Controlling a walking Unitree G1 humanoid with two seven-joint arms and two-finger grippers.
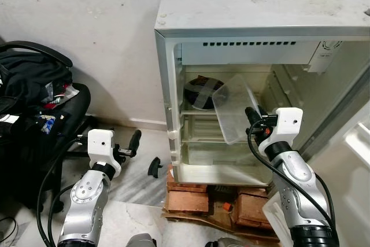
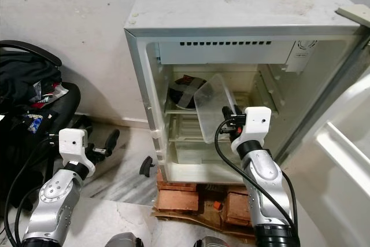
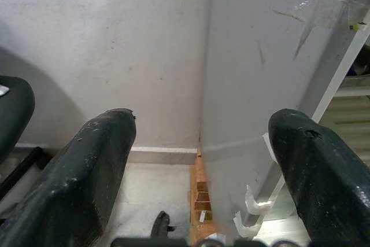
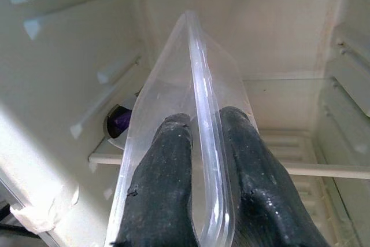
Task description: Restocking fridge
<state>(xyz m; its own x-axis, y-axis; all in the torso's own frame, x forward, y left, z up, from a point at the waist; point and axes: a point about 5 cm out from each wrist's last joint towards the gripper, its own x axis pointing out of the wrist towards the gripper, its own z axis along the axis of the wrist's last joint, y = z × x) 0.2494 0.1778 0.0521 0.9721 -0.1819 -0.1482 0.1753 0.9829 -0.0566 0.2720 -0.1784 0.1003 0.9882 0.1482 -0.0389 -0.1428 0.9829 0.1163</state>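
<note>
The small fridge [image 1: 167,56] stands with its door swung open to the right. My right gripper [image 1: 252,115] is shut on the rim of a clear plastic container [image 1: 234,111], held tilted at the fridge mouth in front of the shelves. In the right wrist view the fingers [image 4: 167,183] pinch the container [image 4: 173,114] edge. A dark round lidded bowl [image 1: 199,91] sits on the upper shelf inside. My left gripper [image 1: 144,153] is open, low down to the left of the fridge, with nothing between its fingers [image 3: 87,166].
The fridge rests on red bricks [image 1: 191,198]. A black chair piled with clothes and bags [image 1: 34,93] stands at the left. The open fridge door [image 1: 352,143] fills the right side. A white wall [image 1: 98,39] lies behind.
</note>
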